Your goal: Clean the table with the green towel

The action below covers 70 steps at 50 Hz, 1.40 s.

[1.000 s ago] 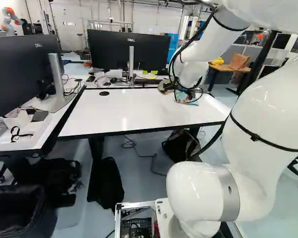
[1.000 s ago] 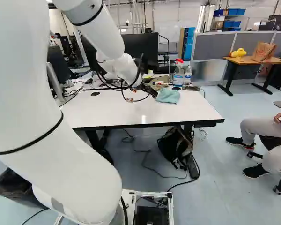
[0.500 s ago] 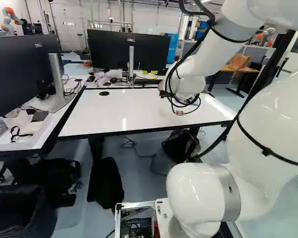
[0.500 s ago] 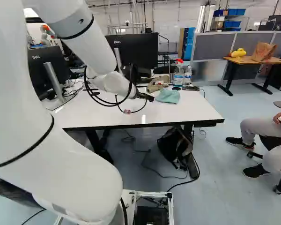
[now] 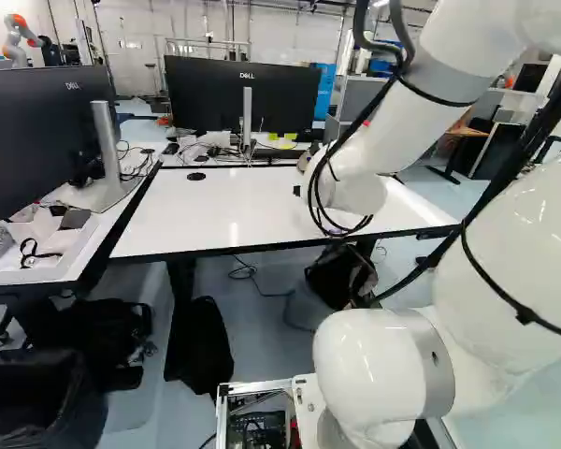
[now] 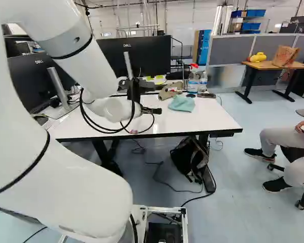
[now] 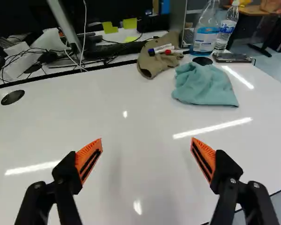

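Where the green towel (image 7: 204, 86) lies bunched on the white table (image 7: 122, 108), one o'clock from the gripper (image 6: 158, 111) with its fingers spread wide, neighbours crowd its far side: a tan cap (image 7: 152, 61) bearing markers (image 7: 165, 48) at ten, a spray bottle (image 7: 206, 33) and water bottle (image 7: 226, 29) near twelve, a flat dark object (image 7: 232, 57) at one.

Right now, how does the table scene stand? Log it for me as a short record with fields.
gripper: open, fingers wide apart, nothing between them
towel: green towel, rumpled, on the white table, ahead of the gripper, not gripped
beside towel: tan cap with markers on it
behind towel: spray bottle, water bottle
wiping: none under way; towel not in hand
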Available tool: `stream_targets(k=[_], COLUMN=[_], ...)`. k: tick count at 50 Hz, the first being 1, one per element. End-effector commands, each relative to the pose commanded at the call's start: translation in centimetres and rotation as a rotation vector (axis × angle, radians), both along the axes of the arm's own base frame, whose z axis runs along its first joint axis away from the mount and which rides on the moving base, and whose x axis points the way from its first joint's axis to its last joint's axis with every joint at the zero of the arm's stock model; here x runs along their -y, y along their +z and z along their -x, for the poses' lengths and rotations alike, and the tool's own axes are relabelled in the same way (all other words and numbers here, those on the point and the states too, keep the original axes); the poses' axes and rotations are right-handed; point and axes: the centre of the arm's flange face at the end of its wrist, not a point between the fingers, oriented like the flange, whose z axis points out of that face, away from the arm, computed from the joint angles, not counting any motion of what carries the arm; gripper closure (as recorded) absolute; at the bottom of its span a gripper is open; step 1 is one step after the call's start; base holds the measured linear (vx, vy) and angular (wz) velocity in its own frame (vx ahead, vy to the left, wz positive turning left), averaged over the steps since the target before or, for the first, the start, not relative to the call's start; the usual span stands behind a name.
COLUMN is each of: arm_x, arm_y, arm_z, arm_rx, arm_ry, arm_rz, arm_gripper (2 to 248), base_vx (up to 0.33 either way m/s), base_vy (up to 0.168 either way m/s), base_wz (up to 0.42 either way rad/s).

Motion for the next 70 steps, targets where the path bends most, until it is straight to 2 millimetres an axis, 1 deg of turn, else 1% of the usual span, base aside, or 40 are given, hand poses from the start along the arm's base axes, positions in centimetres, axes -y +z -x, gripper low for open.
stream_targets(k=[20, 36, 53, 70], arm_x=[-1.3, -2.0, -2.4, -2.6], arm_y=[-1.9, -2.8, -3.5, -3.7], arm_z=[3.3, 5.2, 6.6, 7.1], arm_rx=[0.076, 0.118, 0.147, 0.159], arm_ry=[0.063, 0.099, 0.124, 0.134], arm_rz=[0.030, 0.042, 0.049, 0.051], arm_gripper=[3, 3, 3, 3], base_vx=[0.000, 0.000, 0.000, 0.000], base_vy=[0.000, 0.000, 0.000, 0.000], base_wz=[0.000, 0.000, 0.000, 0.000])
